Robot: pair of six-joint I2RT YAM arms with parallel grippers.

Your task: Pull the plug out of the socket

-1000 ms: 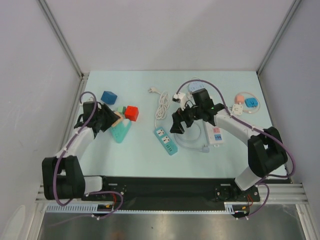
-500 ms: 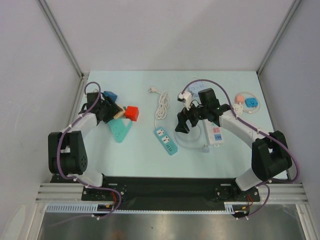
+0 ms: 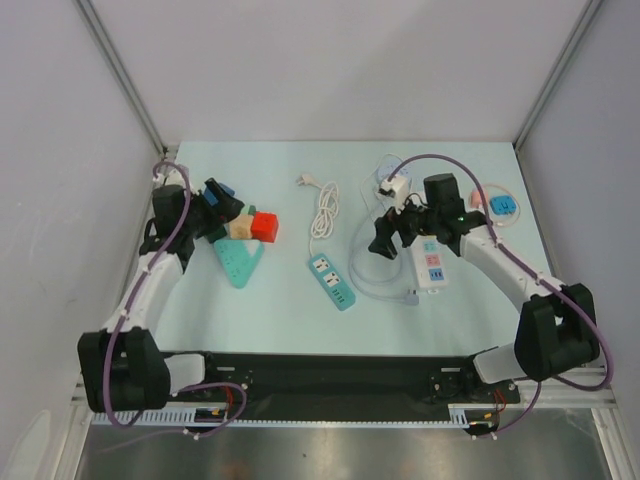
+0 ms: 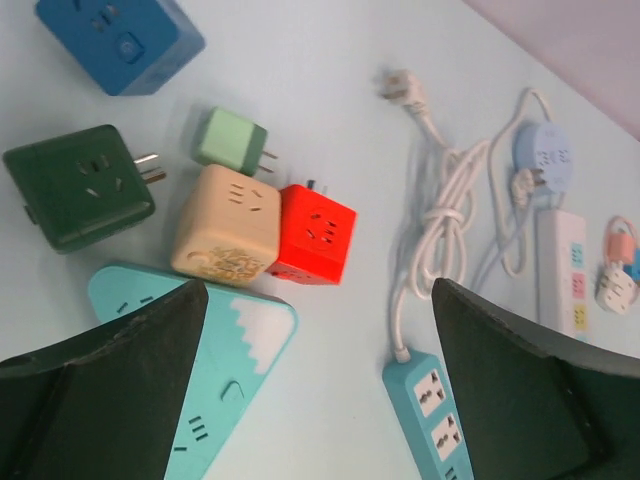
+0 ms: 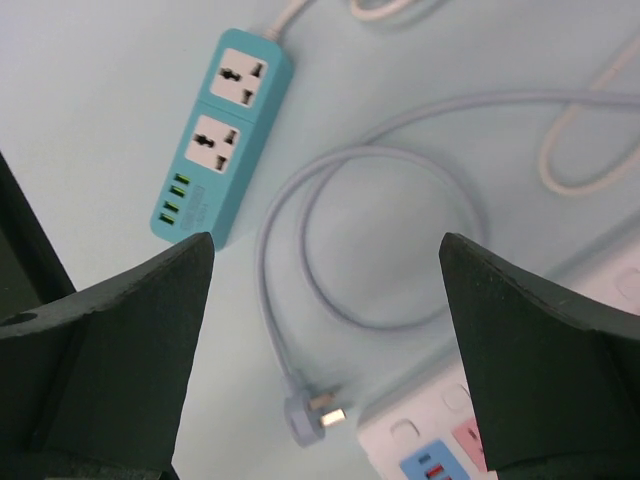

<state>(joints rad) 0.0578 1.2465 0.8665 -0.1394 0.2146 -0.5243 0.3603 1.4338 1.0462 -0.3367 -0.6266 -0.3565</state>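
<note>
A small light-green plug (image 4: 232, 140) lies loose on the table with its two prongs bare, just above a beige cube socket (image 4: 224, 225). A red cube socket (image 4: 312, 235) sits against the beige one. A dark-green cube adapter (image 4: 78, 185) lies left of them, its prongs also bare. My left gripper (image 4: 320, 330) hangs open above this cluster with nothing between its fingers; from above the left gripper (image 3: 225, 208) is beside the red cube (image 3: 264, 227). My right gripper (image 5: 325, 260) is open and empty over a grey cable loop (image 5: 370, 240).
A teal triangular power strip (image 4: 215, 380) lies under the left fingers, with a blue cube (image 4: 120, 40) further back. A teal power strip (image 3: 331, 281) with a coiled white cord (image 3: 325, 205) lies mid-table. A white power strip (image 3: 430, 262) and its grey plug (image 5: 315, 410) lie near the right gripper.
My left gripper has opened wide and risen higher above the table. The right arm has shifted right, away from the teal strip, staying open.
</note>
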